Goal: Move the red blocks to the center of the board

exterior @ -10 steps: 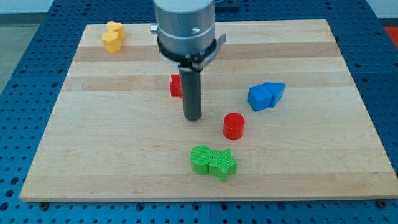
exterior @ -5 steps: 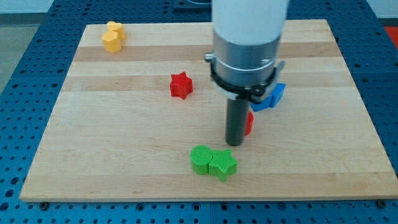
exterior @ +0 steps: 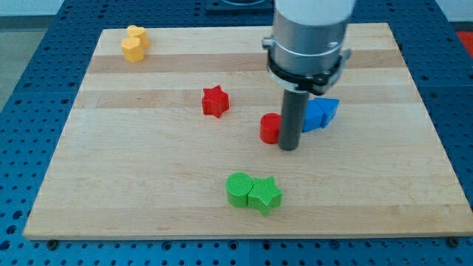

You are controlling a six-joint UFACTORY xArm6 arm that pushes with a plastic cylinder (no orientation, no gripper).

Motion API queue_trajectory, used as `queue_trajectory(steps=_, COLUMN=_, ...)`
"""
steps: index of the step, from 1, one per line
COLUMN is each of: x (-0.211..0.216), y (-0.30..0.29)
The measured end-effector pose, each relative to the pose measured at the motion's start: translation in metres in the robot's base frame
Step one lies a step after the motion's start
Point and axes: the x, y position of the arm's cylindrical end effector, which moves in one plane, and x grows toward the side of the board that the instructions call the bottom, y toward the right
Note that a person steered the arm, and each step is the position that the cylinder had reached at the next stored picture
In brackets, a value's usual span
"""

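Note:
A red star block (exterior: 214, 101) lies left of the board's middle. A red cylinder block (exterior: 270, 128) lies to its lower right, partly hidden behind my rod. My tip (exterior: 289, 147) rests on the board against the red cylinder's right side, just below and left of the blue blocks.
Two blue blocks (exterior: 320, 114) sit together right of my rod, partly hidden by it. A green cylinder (exterior: 239, 189) and a green star (exterior: 265, 195) touch near the view's bottom. Two yellow blocks (exterior: 134, 43) sit at the top left of the wooden board (exterior: 133, 170).
My rod swung from the red star's side to the right of the red cylinder. The red cylinder has slid up and slightly left. The red star has not moved.

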Motion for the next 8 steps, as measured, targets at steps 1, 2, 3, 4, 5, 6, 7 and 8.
queue_trajectory(steps=1, x=-0.013, y=-0.021)
queue_trajectory(steps=2, x=-0.022, y=-0.038)
queue_trajectory(steps=3, x=-0.028, y=-0.043)
queue_trajectory(steps=4, x=-0.033, y=-0.046)
queue_trajectory(steps=5, x=-0.037, y=-0.051)
queue_trajectory(steps=6, x=-0.037, y=-0.051)
queue_trajectory(steps=7, x=-0.037, y=-0.050)
queue_trajectory(steps=8, x=-0.017, y=-0.025)
